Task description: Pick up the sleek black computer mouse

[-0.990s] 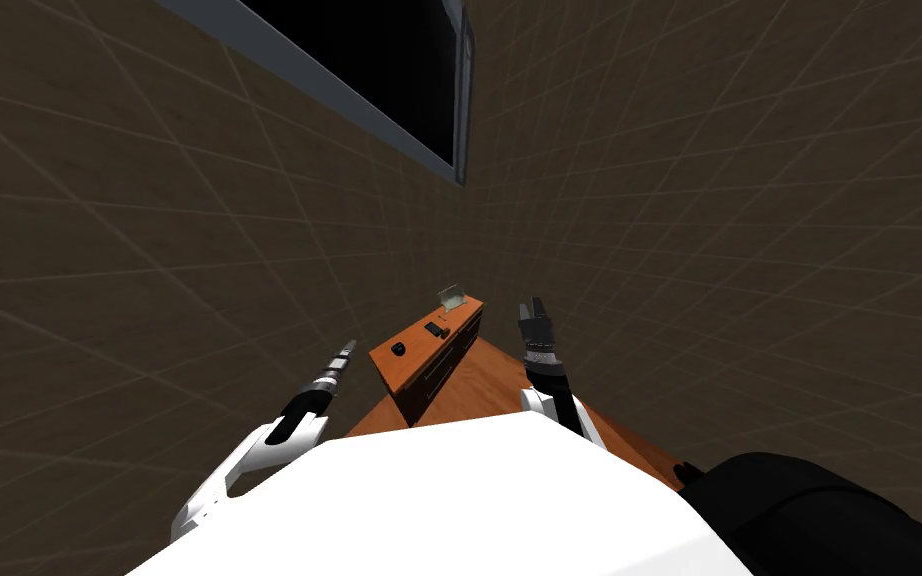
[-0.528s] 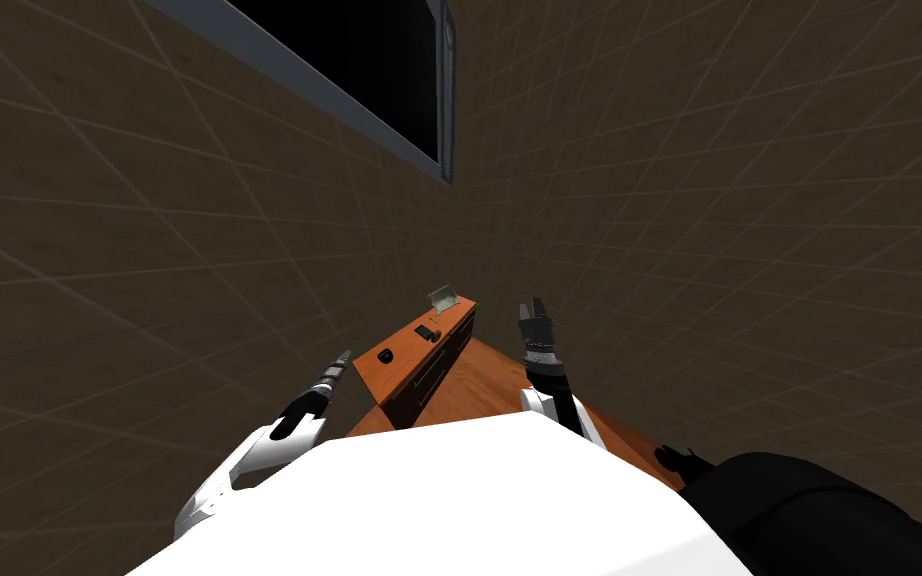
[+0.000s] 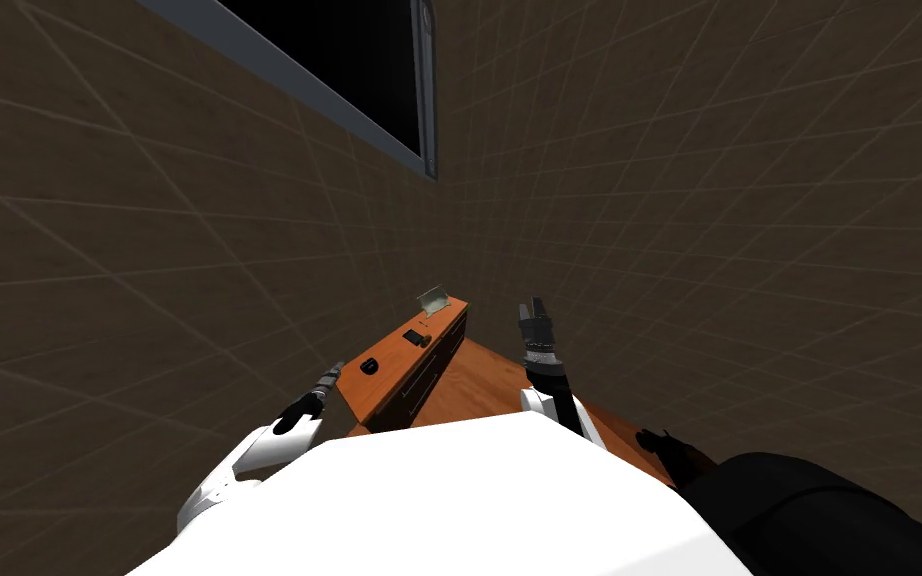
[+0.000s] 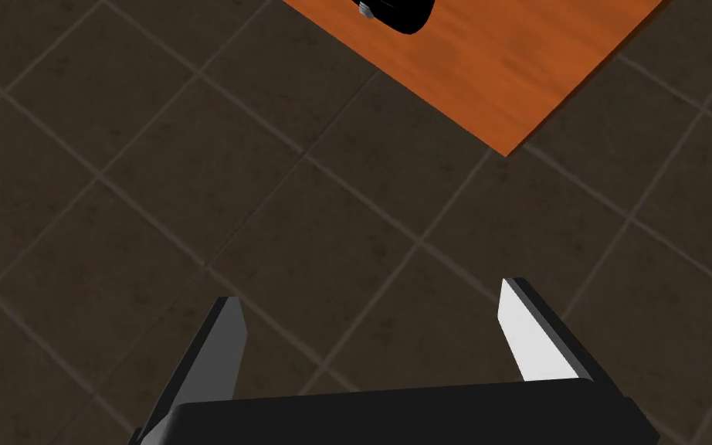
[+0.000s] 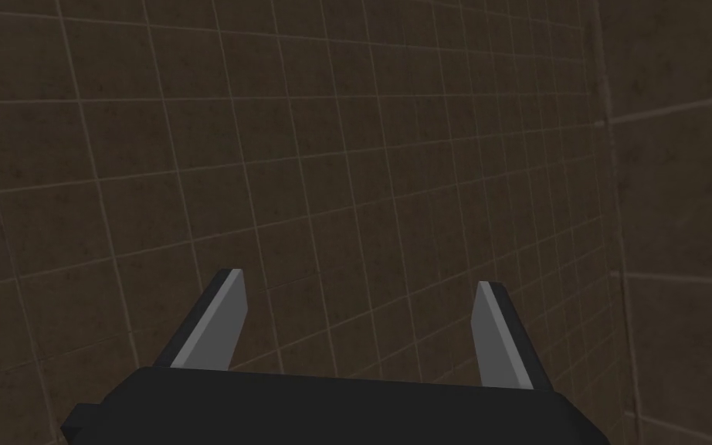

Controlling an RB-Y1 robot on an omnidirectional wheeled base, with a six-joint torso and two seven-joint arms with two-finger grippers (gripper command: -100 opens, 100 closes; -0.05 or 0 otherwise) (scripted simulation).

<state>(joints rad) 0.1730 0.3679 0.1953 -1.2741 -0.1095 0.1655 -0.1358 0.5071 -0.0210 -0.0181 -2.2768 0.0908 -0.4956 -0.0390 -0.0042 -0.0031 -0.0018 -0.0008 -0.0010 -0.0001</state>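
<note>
The biggest thing was the dark brown tiled wall (image 4: 192,193), which went all around. High up was a wide black area with a grey frame (image 3: 349,60). A big black rounded shape (image 3: 829,510) sat low on my right side, and I could not tell what it was. In the middle stood a long orange wooden cabinet with dark drawer fronts (image 3: 391,352).

The left gripper (image 3: 329,377) hung just beside the near corner of the cabinet, not over the top. Its 2 thin grey fingers (image 4: 532,340) were spread wide with nothing between them. The right gripper (image 3: 534,308) was held up on the other side of the cabinet. Its 2 fingers were spread wide and empty too.

Some small things lay on the cabinet top. A pale little tray (image 3: 434,298) was at the far end and a flat dark block (image 3: 413,338) was in the middle. The small shiny black rounded computer mouse (image 3: 369,366) was at the near end. In the left wrist view it lay ahead of the fingers and well apart from them.

I think the step was the reach, and nothing was picked up yet. The next move would need the left gripper to go over the top. The mouse must sit between the 2 fingers before they come down and squeeze its sides.
</note>
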